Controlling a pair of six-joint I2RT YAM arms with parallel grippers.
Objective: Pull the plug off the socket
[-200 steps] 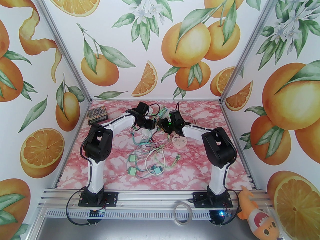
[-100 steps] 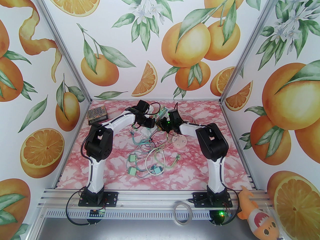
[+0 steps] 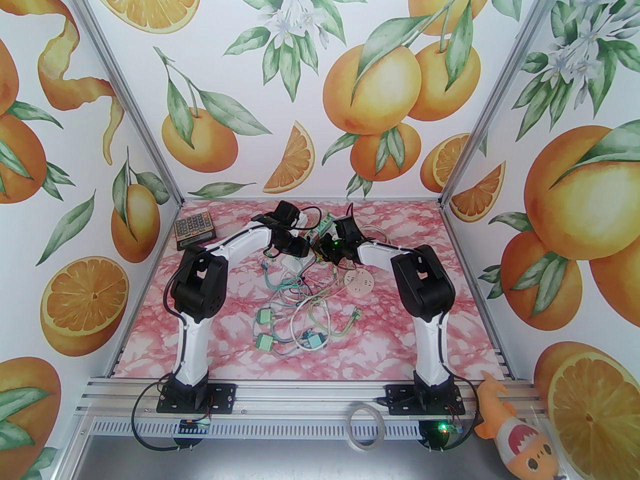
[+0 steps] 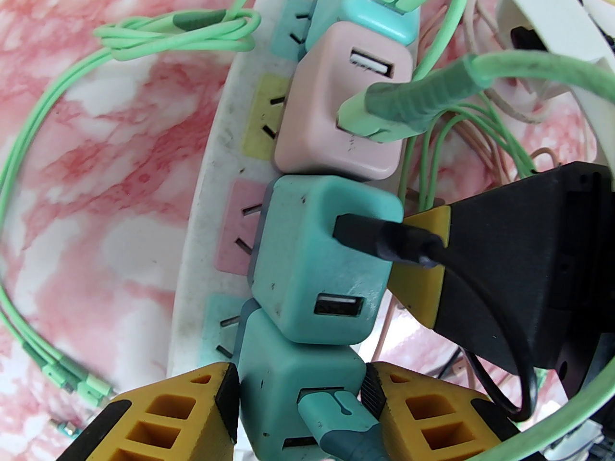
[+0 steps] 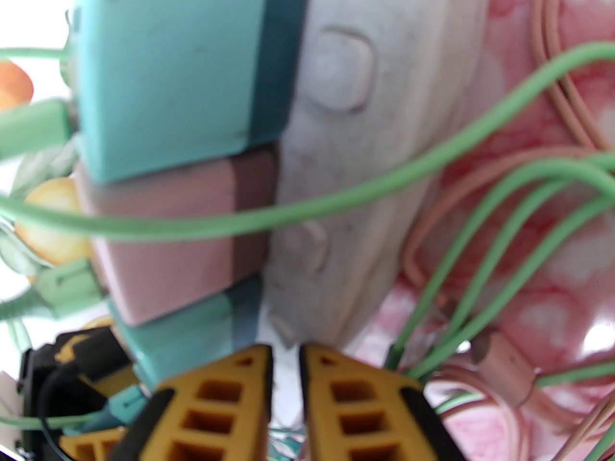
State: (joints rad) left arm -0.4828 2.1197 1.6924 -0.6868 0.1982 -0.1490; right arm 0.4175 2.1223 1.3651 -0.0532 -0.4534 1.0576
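A white socket strip (image 4: 202,238) (image 5: 384,137) lies at the back middle of the table (image 3: 324,224) with several charger plugs in a row. My left gripper (image 4: 299,382) (image 3: 300,248) is shut on the nearest teal plug (image 4: 288,353), one yellow finger on each side; the plug still sits in the strip. Beyond it stand a second teal plug (image 4: 312,257) with a black cable, a pink plug (image 4: 336,113) (image 5: 163,248) and another teal plug (image 5: 168,65). My right gripper (image 5: 286,358) (image 4: 418,267) (image 3: 320,248) is shut, its tips against the strip's side by the second teal plug.
Green and pink cables (image 4: 144,36) (image 5: 480,238) loop around the strip. Loose green plugs and wires (image 3: 280,328) lie mid-table, with a round white socket disc (image 3: 361,284) to the right. A calculator (image 3: 195,230) sits back left. A tape roll (image 3: 366,425) and a plush toy (image 3: 520,443) rest at the front.
My right gripper has shut and moved slightly left and back toward the strip, its elbow swinging left. The left arm has barely shifted.
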